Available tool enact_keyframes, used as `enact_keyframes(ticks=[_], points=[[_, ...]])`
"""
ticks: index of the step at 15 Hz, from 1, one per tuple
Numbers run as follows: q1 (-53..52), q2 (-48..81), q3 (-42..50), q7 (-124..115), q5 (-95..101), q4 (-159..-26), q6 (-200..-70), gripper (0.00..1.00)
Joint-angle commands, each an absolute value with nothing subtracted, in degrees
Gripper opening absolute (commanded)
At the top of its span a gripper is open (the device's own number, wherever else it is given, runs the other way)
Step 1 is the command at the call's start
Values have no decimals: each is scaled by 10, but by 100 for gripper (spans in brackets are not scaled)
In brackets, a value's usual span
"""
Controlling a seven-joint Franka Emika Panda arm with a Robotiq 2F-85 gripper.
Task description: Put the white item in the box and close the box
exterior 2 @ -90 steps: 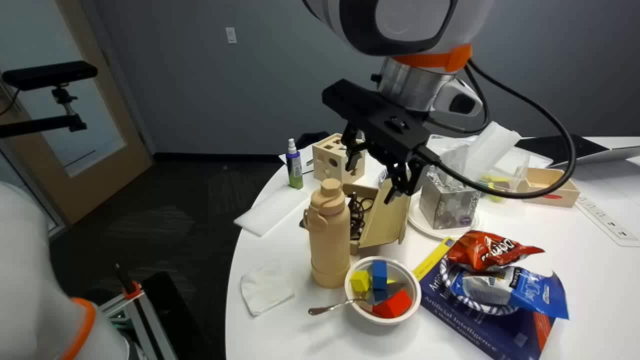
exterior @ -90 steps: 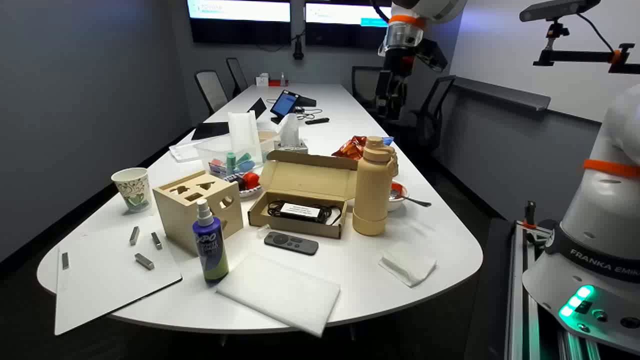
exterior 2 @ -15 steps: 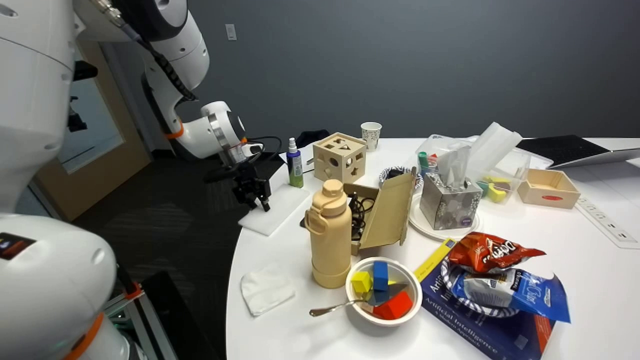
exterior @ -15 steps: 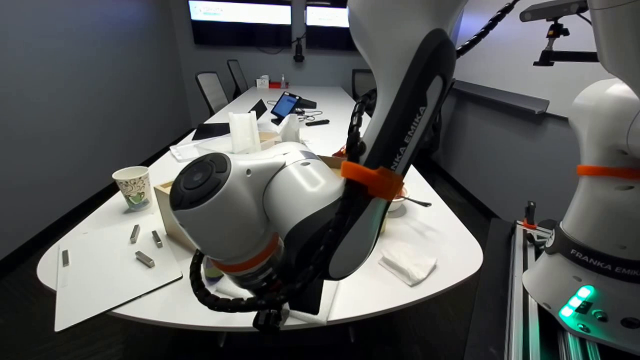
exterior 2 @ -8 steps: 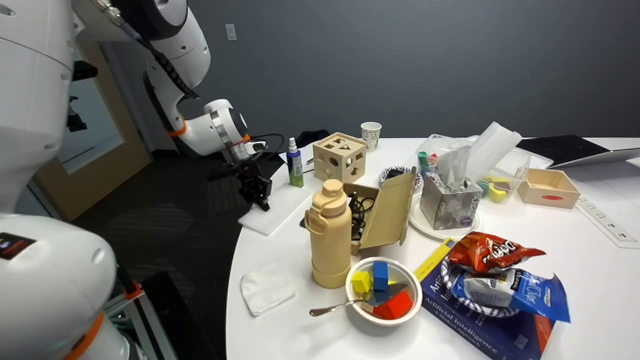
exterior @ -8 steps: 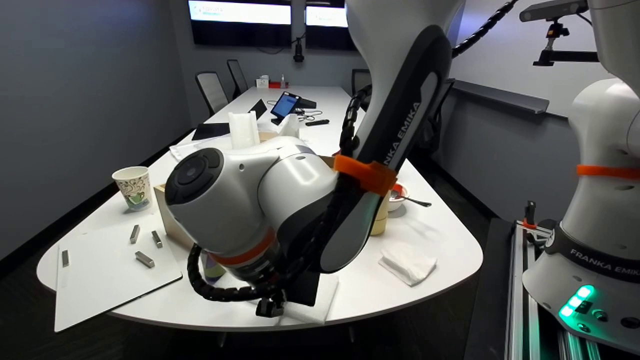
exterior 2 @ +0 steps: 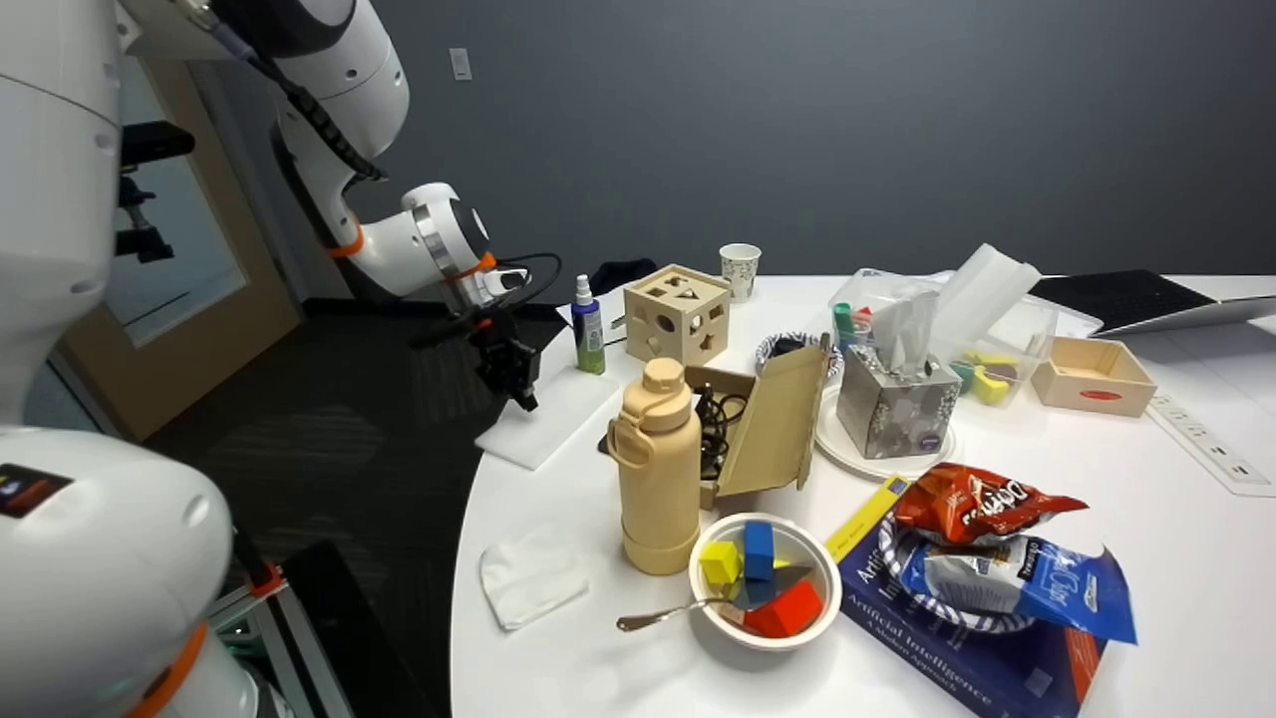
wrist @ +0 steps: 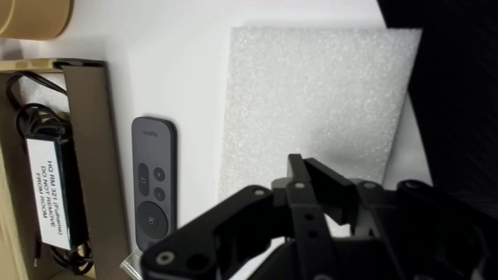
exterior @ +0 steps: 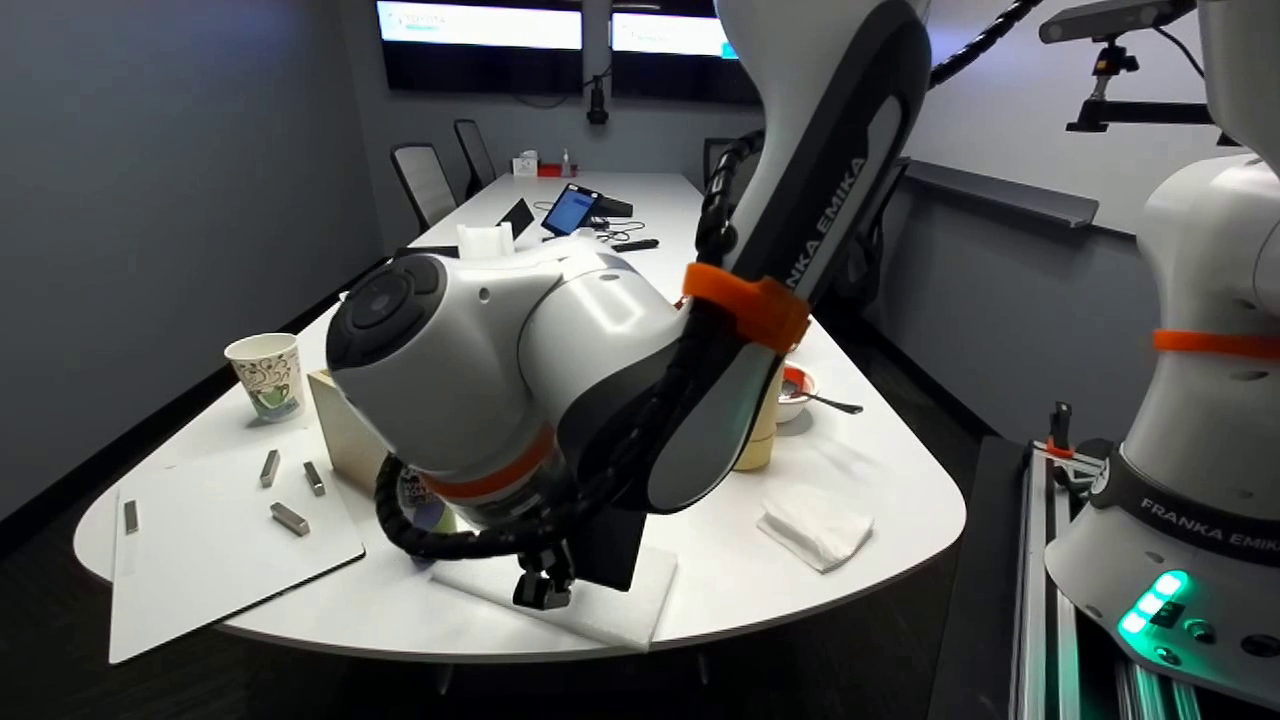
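The white item (wrist: 295,93), a flat rectangular foam pad, lies flat near the rounded table edge, its corner reaching past the rim. Over it hangs my gripper (wrist: 302,157), the fingertips brought together with nothing seen between them; its shadow falls on the foam to one side of the tips. In an exterior view the gripper (exterior 2: 526,401) points down just above the pad (exterior 2: 568,409). The cardboard box (wrist: 95,167) stands beyond the remote with its lid (exterior 2: 778,424) raised. Inside are a black adapter (wrist: 54,190) with a white label and coiled cables. The arm hides the box in an exterior view.
A grey remote (wrist: 153,175) lies between pad and box. A tan bottle (exterior 2: 658,479) stands beside the box. The spray bottle (exterior 2: 588,334) is close to the pad's far end, by the wooden cube (exterior 2: 678,314). A white napkin (exterior 2: 533,578) lies near the edge.
Over six seconds my gripper has come from above the box area to the pad. Within the last second its fingers came together and it rose slightly. The pad still lies on the table.
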State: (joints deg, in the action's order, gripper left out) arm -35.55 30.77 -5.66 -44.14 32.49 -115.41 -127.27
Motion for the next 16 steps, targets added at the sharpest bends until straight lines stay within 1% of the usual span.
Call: enact_keyframes(ticks=[1, 2, 6, 7, 9, 10, 11, 12, 16], points=[[-347, 270, -71, -442, 305, -1188, -1279, 33], [-344, 269, -75, -438, 301, -1190, -1292, 34], [-334, 270, -96, -408, 269, -1200, -1348, 64], [-332, 271, -100, -401, 258, -1203, -1359, 73], [-333, 270, -99, -392, 240, -1213, -1360, 86], [-340, 270, -94, -399, 239, -1214, -1352, 95], [-344, 269, -88, -406, 242, -1217, -1346, 99], [-346, 270, -84, -411, 246, -1219, -1344, 100], [-346, 285, -76, -409, 249, -1215, -1337, 100]])
